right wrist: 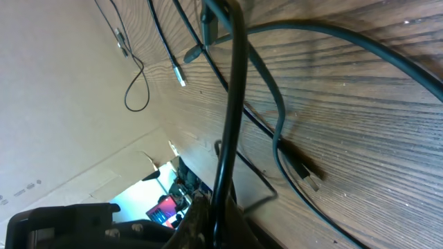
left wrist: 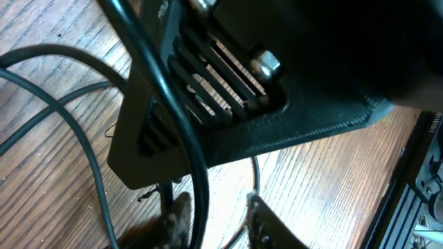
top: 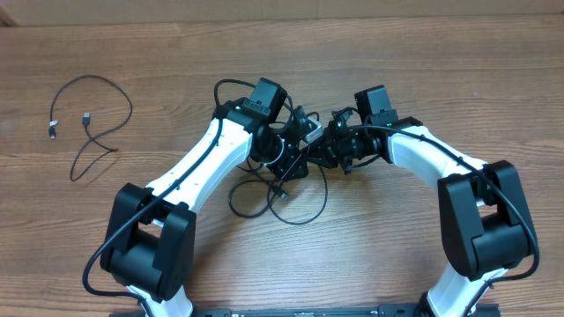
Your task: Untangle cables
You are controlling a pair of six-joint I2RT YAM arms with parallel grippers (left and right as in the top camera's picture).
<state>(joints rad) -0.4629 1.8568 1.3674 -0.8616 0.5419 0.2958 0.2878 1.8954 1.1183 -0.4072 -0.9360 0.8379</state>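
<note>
A tangle of thin black cables [top: 280, 195] lies on the wooden table below the spot where my two grippers meet. My right gripper [right wrist: 216, 205] is shut on one black cable [right wrist: 234, 97] that runs taut up from its fingers. It sits at mid-table in the overhead view, right gripper [top: 333, 145]. My left gripper [left wrist: 217, 200] is open a little, and a black cable [left wrist: 201, 173] passes loosely through the gap between its fingers. It faces the right one closely, left gripper [top: 295, 151]. A plug end [right wrist: 308, 177] rests on the wood.
A separate thin black cable [top: 92, 123] with two small plug ends lies looped at the far left of the table. A brown cardboard wall [top: 282, 7] borders the far edge. The right arm's black body [left wrist: 277, 83] fills the upper right part of the left wrist view.
</note>
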